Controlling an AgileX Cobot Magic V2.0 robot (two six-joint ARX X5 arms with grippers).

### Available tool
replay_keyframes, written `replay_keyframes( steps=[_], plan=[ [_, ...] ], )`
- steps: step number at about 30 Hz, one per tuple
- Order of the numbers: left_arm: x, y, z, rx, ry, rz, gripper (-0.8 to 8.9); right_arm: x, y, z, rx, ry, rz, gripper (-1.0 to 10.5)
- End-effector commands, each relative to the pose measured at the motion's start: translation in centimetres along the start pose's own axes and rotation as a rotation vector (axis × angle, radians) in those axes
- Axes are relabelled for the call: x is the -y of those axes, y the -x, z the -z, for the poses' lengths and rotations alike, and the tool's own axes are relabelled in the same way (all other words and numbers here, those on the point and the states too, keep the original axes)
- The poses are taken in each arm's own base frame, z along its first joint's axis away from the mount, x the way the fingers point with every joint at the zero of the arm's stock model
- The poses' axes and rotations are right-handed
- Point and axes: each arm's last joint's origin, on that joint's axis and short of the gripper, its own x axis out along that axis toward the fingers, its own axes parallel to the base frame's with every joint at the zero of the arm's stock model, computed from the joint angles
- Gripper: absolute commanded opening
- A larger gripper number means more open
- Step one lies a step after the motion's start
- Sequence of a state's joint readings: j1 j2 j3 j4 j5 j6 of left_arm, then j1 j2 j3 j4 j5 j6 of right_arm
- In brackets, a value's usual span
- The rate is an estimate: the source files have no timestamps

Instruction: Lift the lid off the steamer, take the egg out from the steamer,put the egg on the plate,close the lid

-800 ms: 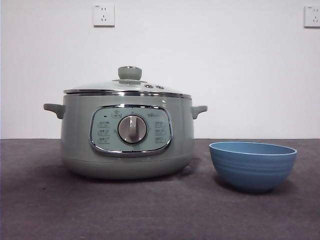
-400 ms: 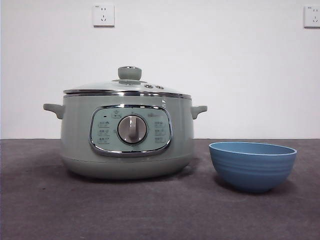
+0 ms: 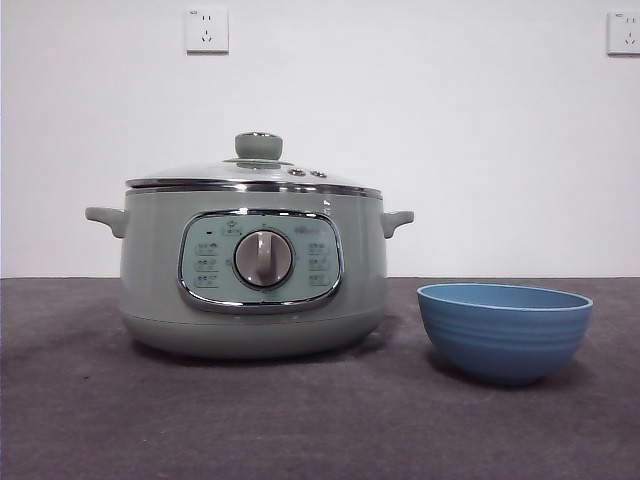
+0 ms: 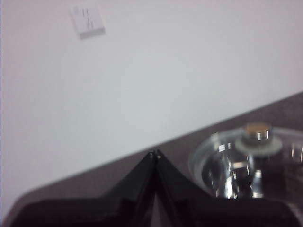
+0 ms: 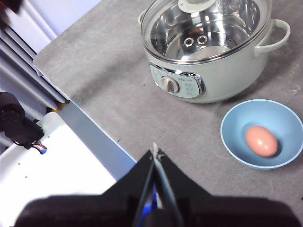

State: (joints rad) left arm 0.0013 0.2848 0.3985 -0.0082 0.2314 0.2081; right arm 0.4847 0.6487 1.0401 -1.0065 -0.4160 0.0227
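Two white wall sockets [image 3: 207,30] sit high on the pale wall behind a dark grey table [image 3: 300,420]. Nothing stands between the big sage-green round steamer [image 3: 255,270] and the deep blue ridged plate [image 3: 505,330] just beside it. The domed glass lid [image 3: 255,172] with its green knob is seated on the steamer's chrome rim. A brown egg [image 5: 261,140] lies inside the plate. The left gripper [image 4: 155,153] hangs well away from the lid, fingers pressed together on nothing; the right gripper [image 5: 154,151] hovers well clear, likewise closed and empty.
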Motion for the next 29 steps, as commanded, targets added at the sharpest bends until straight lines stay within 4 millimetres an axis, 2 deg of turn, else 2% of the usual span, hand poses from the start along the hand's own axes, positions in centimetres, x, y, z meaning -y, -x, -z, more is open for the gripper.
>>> replay_keyframes(
  steps=[1, 7, 12, 18, 27, 29],
  plan=[
    [0.5, 0.3, 2.7, -0.008, 0.05, -0.012, -0.03, -0.1, 0.1, -0.1, 0.007, -0.002, 0.001, 0.0],
    [1.1, 0.6, 6.7, -0.074, 0.09, -0.097, -0.03, -0.1, 0.1, -0.1, 0.007, -0.002, 0.001, 0.0],
    [1.4, 1.0, 8.8, -0.096, 0.116, -0.167, -0.03, -0.1, 0.1, -0.1, 0.007, -0.002, 0.001, 0.0],
    [1.9, 1.2, 10.7, -0.117, 0.163, -0.165, -0.03, -0.1, 0.1, -0.1, 0.007, -0.002, 0.001, 0.0],
    [2.4, 1.7, 12.6, -0.311, 0.218, -0.144, -0.03, -0.1, 0.1, -0.1, 0.007, -0.002, 0.001, 0.0],
    [2.4, 1.7, 12.5, -0.305, 0.242, -0.147, -0.03, -0.1, 0.1, -0.1, 0.007, -0.002, 0.001, 0.0]
  ],
)
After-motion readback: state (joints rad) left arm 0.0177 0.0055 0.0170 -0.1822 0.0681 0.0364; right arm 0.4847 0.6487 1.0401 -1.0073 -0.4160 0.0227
